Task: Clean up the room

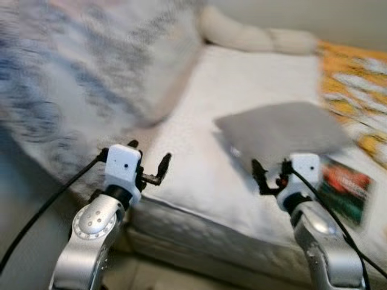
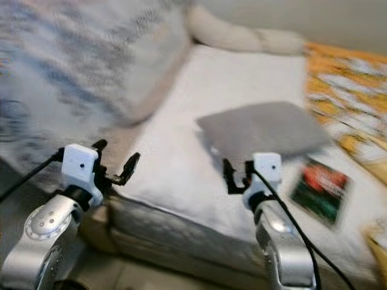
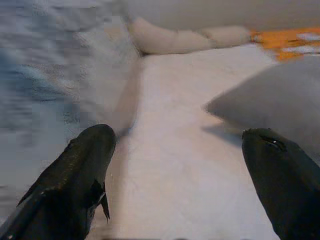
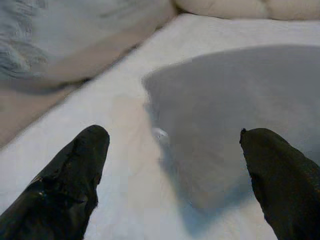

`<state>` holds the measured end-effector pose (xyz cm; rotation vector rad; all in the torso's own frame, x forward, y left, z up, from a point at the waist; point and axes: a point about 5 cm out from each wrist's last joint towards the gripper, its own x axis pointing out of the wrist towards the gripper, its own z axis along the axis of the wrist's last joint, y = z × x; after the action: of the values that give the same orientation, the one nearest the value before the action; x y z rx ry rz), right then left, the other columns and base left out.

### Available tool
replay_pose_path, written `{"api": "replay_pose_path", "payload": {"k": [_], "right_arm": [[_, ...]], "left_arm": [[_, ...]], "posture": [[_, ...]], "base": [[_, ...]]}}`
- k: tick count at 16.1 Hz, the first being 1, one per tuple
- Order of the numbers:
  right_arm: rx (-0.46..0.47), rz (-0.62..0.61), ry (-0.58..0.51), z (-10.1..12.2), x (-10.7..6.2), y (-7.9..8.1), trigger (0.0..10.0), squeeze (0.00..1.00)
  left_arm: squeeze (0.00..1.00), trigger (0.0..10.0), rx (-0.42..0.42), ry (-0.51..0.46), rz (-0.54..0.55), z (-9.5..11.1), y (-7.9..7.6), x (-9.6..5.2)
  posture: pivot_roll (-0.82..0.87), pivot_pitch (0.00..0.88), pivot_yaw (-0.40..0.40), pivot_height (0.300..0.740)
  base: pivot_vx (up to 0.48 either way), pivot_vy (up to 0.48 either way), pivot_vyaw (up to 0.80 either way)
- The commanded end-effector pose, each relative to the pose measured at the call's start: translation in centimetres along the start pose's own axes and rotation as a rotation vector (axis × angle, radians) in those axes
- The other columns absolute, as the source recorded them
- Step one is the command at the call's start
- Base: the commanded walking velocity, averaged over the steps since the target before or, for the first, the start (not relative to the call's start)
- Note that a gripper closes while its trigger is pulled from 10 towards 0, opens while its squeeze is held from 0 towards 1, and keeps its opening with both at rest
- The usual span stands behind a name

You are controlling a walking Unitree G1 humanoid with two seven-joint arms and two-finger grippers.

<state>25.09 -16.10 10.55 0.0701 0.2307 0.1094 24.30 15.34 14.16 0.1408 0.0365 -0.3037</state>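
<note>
Both arms up at bed edge, heads blurred.
Right gripper (image 1: 269, 175) fingers spread, empty, just short of grey pillow (image 1: 281, 130); left gripper (image 1: 149, 166) spread, empty, well left of pillow. Risk: blur/motion, grab misses pillow edge.

Evenly lit, soft indoor light, no glare. Heavily motion-blurred in both eye views, worst on the patterned blanket (image 1: 78, 72) and orange cloth (image 1: 357, 90). Soft shadow under the grey pillow (image 4: 240, 115). Close-up black fingers (image 3: 75, 185) slightly out of focus.
</note>
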Motion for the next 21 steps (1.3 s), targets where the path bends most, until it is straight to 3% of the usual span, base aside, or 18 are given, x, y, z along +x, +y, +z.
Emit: {"api": "replay_pose_path", "payload": {"k": [1, 14, 21], "right_arm": [[0.022, 0.027, 0.002, 0.09, 0.1, 0.58, 10.0, 0.0], [0.021, 0.02, -0.006, 0.13, -0.13, 0.91, 10.0, 0.0], [0.027, 0.009, -0.004, 0.07, -0.05, 0.95, 10.0, 0.0]], "left_arm": [[0.0, 10.0, 0.015, -0.006, 0.012, 0.29, 0.4, -0.03], [0.0, 10.0, 0.026, 0.001, -0.037, 0.26, 0.09, 0.25], [0.0, 10.0, 0.018, 0.008, -0.05, 0.26, 0.16, 0.33]], "posture": [[0.0, 0.0, -0.028, 0.74], [0.0, 0.0, -0.014, 0.74], [0.0, 0.0, -0.008, 0.74]], "base": [[0.3, 0.0, -0.79], [0.292, 0.0, -0.18], [0.0, 0.0, 0.0]]}}
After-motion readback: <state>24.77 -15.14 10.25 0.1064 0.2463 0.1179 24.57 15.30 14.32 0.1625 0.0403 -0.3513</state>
